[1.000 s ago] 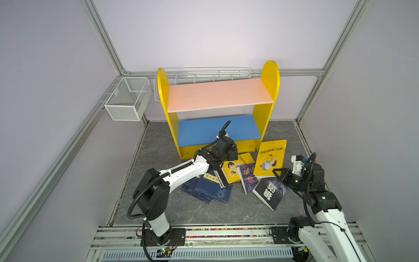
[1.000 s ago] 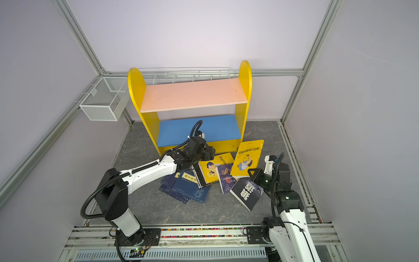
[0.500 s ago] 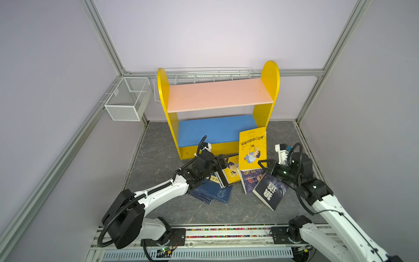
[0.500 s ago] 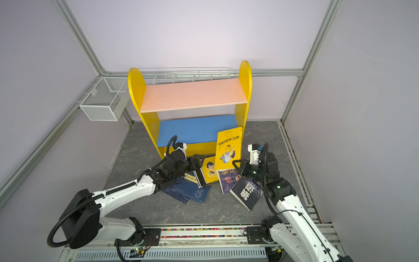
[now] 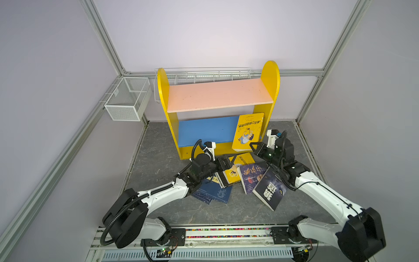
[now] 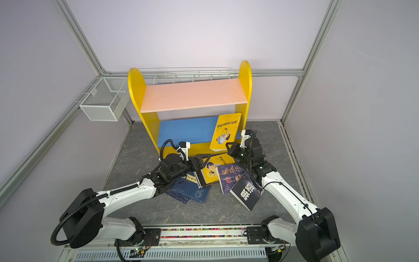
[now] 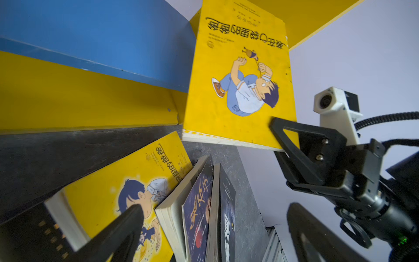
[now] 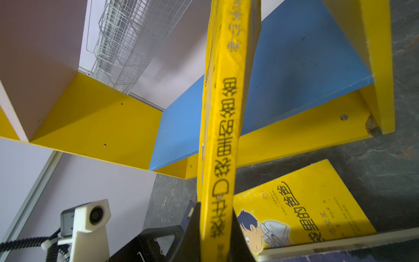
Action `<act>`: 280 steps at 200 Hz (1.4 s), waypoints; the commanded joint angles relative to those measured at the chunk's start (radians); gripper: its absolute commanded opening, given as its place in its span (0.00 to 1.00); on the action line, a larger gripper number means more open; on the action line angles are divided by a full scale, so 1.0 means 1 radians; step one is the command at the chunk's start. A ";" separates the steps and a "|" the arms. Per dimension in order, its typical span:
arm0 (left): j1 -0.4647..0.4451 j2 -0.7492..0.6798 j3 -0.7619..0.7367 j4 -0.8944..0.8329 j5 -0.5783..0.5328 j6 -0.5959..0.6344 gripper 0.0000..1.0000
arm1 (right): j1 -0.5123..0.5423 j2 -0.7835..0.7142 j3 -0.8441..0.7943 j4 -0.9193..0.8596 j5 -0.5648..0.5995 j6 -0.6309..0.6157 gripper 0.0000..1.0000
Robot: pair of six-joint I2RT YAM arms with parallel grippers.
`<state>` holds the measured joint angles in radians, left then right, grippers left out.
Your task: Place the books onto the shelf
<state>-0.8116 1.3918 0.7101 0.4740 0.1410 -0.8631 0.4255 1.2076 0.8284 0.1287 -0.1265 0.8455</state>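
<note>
Books (image 5: 252,175) lie mostly heaped on the grey floor (image 5: 158,163) just near of the shelf (image 5: 217,95), navy ones on the left, purple and black ones on the right. One yellow book (image 5: 248,132) hangs in the air, cover upside down, in front of the right end of the blue board (image 5: 204,129), its near right corner pinched in the right claw (image 5: 253,146). The left claw (image 5: 229,161) gapes wide over the heap, holding nothing.
</note>
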 commanded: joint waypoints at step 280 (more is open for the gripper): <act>0.015 0.259 0.112 0.577 -0.081 -0.258 0.80 | 0.151 0.080 -0.045 0.522 -0.033 0.254 0.06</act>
<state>-0.8097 1.6421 0.7784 1.0145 0.0959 -1.0912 0.5652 1.2900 0.7883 0.5201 -0.1440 1.0740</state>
